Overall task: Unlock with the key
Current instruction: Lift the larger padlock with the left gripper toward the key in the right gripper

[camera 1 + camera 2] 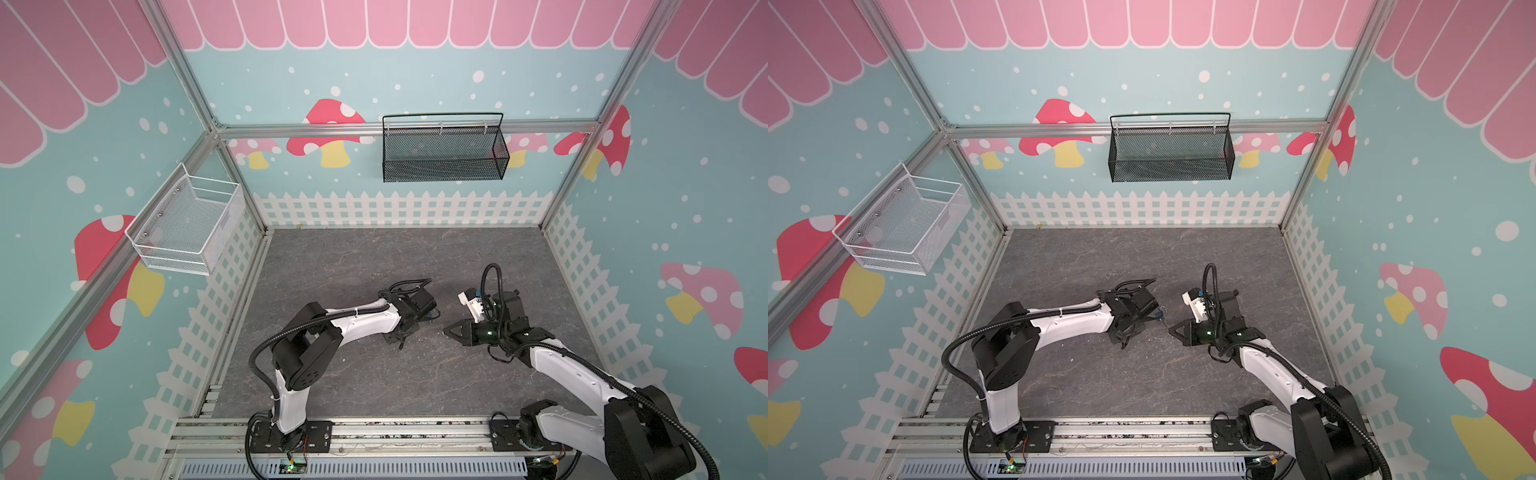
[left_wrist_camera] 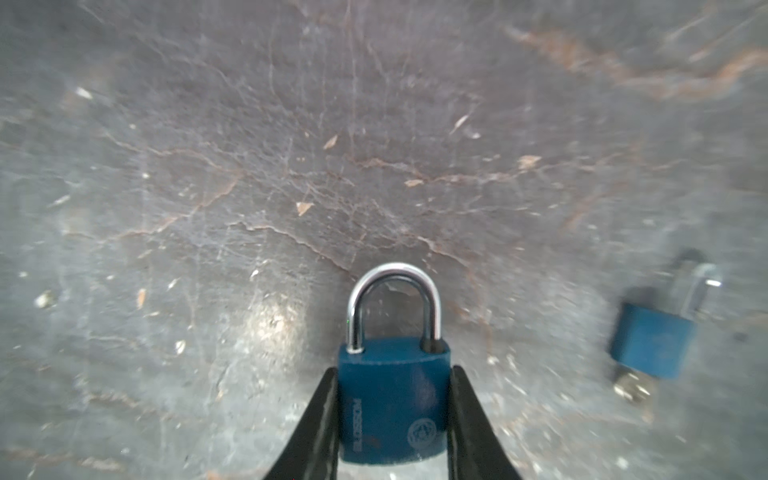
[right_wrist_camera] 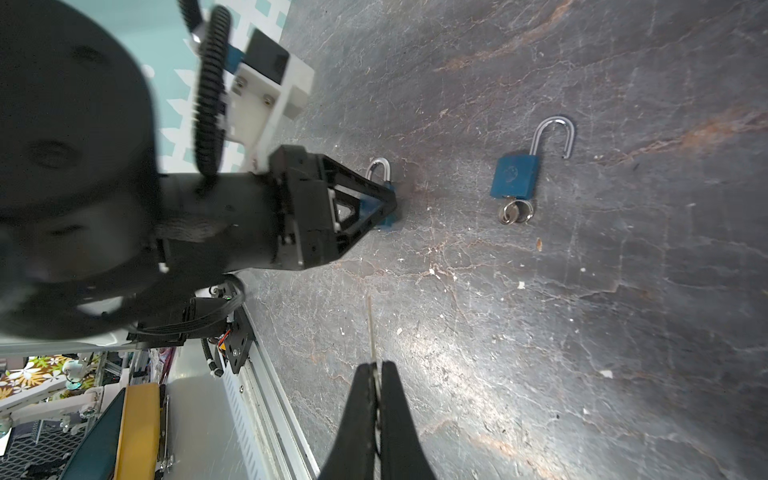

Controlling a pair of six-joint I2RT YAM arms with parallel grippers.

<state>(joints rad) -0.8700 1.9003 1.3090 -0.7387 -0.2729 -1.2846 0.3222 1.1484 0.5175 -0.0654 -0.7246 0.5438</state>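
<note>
On the left wall a white wire basket (image 1: 187, 224) is hung. Next, the left gripper (image 2: 393, 372) is seen pointed down at the grey table (image 1: 353, 270), near its middle. A blue padlock (image 2: 392, 411) is held between its two black fingers (image 2: 320, 424), which are pressed on the lock's two sides. The silver loop (image 2: 392, 270) of this lock is shut, with both ends in the blue body. Whether the lock is lifted off the table cannot be told. Near it, a second padlock (image 3: 515, 176) is laid flat on the table. Its loop is popped open at one end, and a small bunch of keys (image 3: 515, 214) is stuck in its bottom. On the back wall a black mesh basket (image 1: 442, 149) is hung. To the right, the right gripper (image 3: 377, 368) is held low over the table, its tip turned toward the left gripper, and a small gap is seen between them. Its fingers are squeezed tight on a thin key (image 3: 371, 328), which is seen edge-on and is stuck out past the tips.
</note>
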